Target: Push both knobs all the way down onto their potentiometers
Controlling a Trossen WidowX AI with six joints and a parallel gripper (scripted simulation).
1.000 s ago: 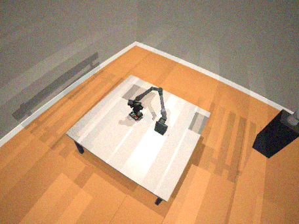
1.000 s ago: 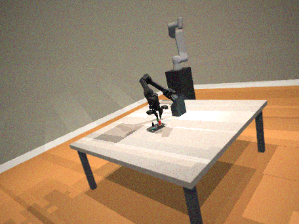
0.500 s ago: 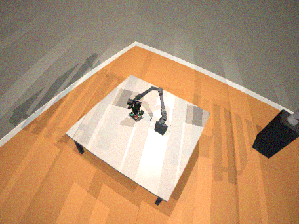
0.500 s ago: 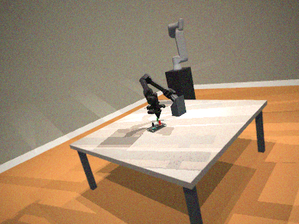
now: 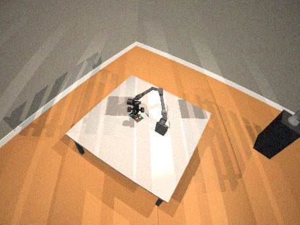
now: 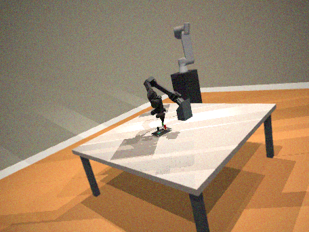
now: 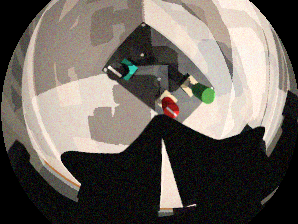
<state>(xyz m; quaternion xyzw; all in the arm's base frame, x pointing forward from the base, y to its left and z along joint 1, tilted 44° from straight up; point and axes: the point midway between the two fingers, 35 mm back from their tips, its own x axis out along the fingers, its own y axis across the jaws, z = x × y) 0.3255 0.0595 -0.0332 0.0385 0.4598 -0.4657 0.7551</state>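
The dark circuit board (image 5: pixel 141 120) (image 6: pixel 167 131) (image 7: pixel 137 46) stands on the table. A red knob (image 6: pixel 165 127) (image 7: pixel 170 107) with a white line is over one cream potentiometer (image 7: pixel 165 95). A green knob (image 7: pixel 207 94) is over another cream potentiometer (image 7: pixel 189 85), its long side showing. A black knob (image 7: pixel 119 71) with a white line is at a teal potentiometer (image 7: pixel 131 69). Gaps under the knobs are too small to tell. My gripper (image 6: pixel 162 122) (image 7: pixel 159 119) is shut and empty, tips down, low over the board, beside the red knob in the wrist view. Contact cannot be told.
The white table (image 5: pixel 131 148) (image 6: pixel 210 146) carries my arm's dark base (image 5: pixel 161 128) (image 6: pixel 184 110), a short way from the board. A grey arm (image 6: pixel 187 47) on a black pedestal (image 5: pixel 274 138) (image 6: pixel 186 85) stands beyond the table.
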